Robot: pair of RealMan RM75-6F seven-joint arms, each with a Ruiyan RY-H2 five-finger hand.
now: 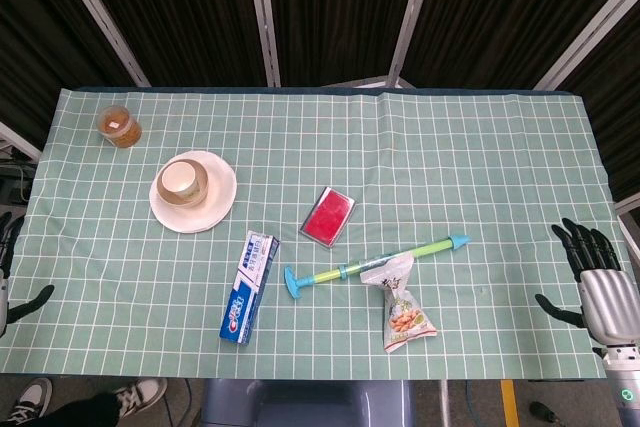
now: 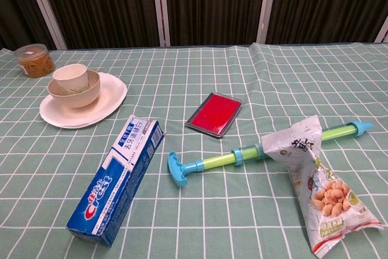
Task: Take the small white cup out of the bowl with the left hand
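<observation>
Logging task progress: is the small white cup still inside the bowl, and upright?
Yes. The small white cup stands upright in the bowl, mouth up, on the plate.

right hand (image 1: 598, 282): black fingers, silver metal-looking back, small green light at the wrist
left hand (image 1: 12, 272): black fingers, mostly cropped

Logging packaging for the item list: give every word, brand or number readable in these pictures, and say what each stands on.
"Crest": on the blue toothpaste box, along its side.
Chinese characters on the white end of the toothpaste box: "去牙渍" readable, the rest not clear.
Dark characters on the snack bag of nuts: crumpled, not readable.
Red case, water squirter, jar, white cup, bowl, plate: no text visible.
</observation>
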